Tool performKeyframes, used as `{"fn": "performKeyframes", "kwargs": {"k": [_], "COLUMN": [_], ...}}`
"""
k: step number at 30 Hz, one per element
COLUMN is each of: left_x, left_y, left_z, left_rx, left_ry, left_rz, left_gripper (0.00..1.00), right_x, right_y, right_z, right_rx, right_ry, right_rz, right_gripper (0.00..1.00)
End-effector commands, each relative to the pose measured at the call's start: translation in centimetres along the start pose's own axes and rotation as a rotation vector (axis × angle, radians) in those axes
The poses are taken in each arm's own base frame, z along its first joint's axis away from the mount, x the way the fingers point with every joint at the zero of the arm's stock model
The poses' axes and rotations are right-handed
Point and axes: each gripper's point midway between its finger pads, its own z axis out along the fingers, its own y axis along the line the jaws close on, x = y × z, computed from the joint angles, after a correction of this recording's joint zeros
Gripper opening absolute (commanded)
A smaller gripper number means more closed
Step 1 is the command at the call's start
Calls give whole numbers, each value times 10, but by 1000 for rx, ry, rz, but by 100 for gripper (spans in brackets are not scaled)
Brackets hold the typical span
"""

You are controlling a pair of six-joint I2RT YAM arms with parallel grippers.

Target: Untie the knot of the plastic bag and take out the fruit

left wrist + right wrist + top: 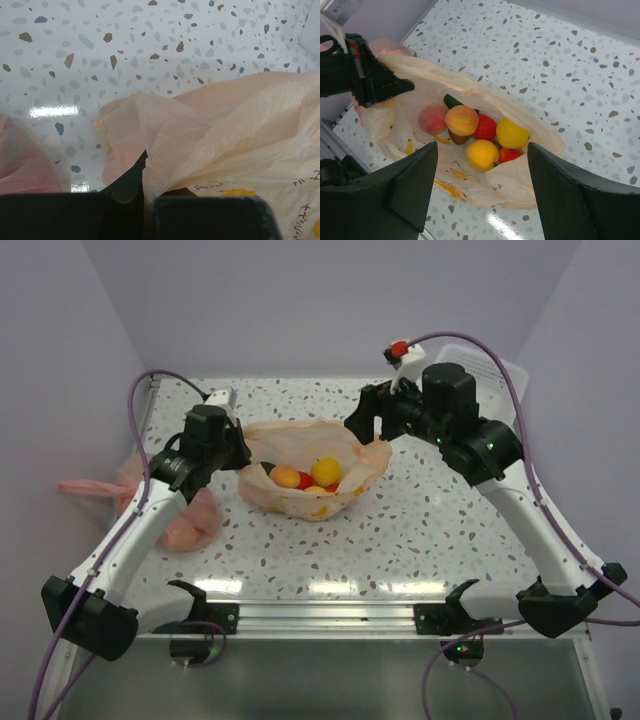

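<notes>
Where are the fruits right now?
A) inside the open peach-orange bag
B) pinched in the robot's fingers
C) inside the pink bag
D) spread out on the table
A: the fruit lies bunched together in the open mouth of the plastic bag, and none of it is on the table around the bag.

This looks like a robotics lab test cell. Plain pale lilac walls (300, 300) box in a white, speckled terrazzo-pattern desk (400, 540) from 9 round to 3 o'clock. At 6 o'clock a silver aluminium rail (330, 617) edges the desk, between the bases of two black-and-white robot arms (140, 530).
</notes>
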Motion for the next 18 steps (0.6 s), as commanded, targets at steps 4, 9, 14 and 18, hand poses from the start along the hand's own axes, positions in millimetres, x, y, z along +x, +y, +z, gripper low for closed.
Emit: {"fn": "performKeyframes", "kwargs": {"k": [4,9,14,18], "left_x": [21,55,79,87], "left_y": [-15,-15,-6,-4], "left_z": [-4,2,4,4], "left_rx": [52,55,53,74], "left_ry": [5,48,46,19], "left_rz": [-29,-30,-84,-118], "left_gripper": [0,0,0,0], "right_x": [58,152,291,355], "right_y": [43,83,107,96], "right_z": [33,69,66,39], "right_rx": [-15,-58,-113,-108], "right_ry": [77,204,503,720], "right_rz": [-17,-63,-145,-116], "right_gripper": [65,56,54,54]}}
